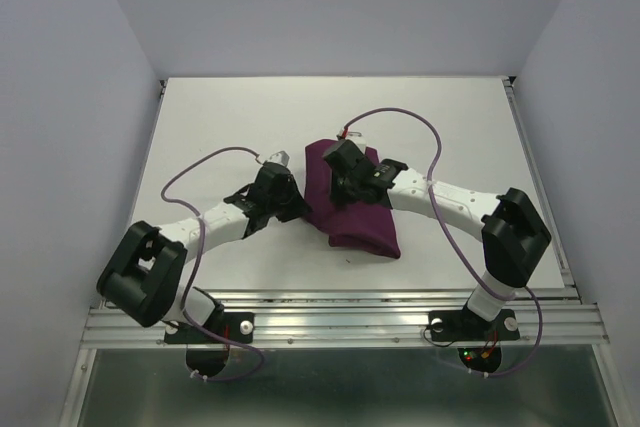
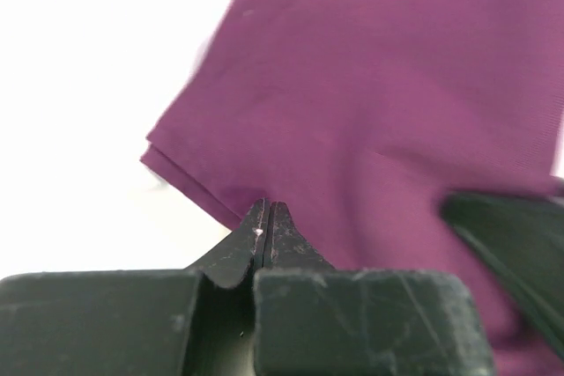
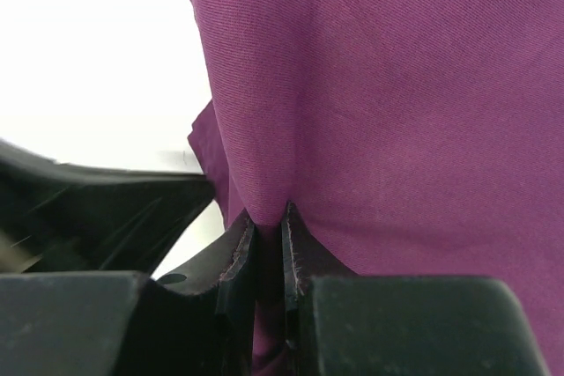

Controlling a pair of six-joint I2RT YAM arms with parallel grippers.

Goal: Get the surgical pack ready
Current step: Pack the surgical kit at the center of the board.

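From above, a white table [image 1: 220, 117] sits between pale lavender walls [image 1: 60, 67], with a metal rail [image 1: 340, 319] along its near edge. The maroon pack [image 1: 365, 227] lies folded about mid-table. The left arm reaches in from the near left corner, bent low, and the left gripper [image 1: 292, 209] is at the pack's left edge. The right arm rises at the near right corner, folds at the elbow and stretches leftward, so the right gripper [image 1: 345, 185] sits over the far half of the pack.

In the left wrist view, the fingers [image 2: 284, 239] are pressed together, their tips touching a layered corner of the pack. Whether any fabric is caught between them cannot be told.

In the right wrist view, the fingers [image 3: 236, 261] pinch a raised fold of the pack, and maroon fabric shows in the narrow gap between them.
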